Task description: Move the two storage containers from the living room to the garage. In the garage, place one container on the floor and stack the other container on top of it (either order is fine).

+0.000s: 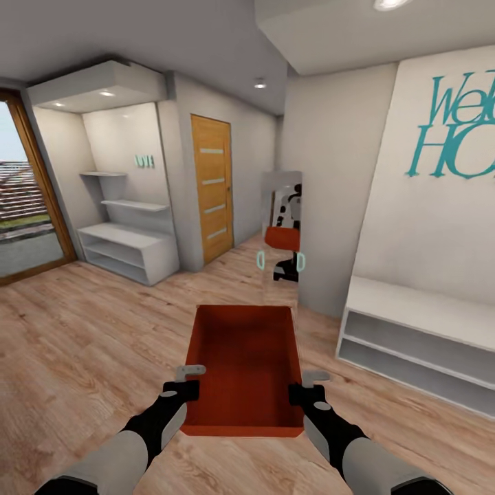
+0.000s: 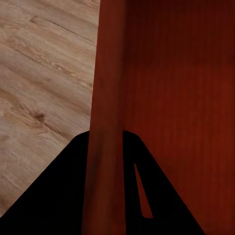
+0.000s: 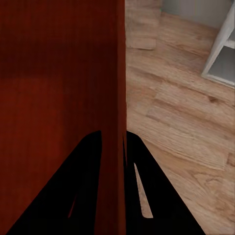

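Left gripper clamps left wall of storage container; right gripper clamps right wall. Container held above wood flooring, mirror beyond it.

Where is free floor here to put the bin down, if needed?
The wood floor is bare between the bin and the glass door, and ahead toward the wooden door. It is tighter to the right, where the low white bench and the mirror stand close.
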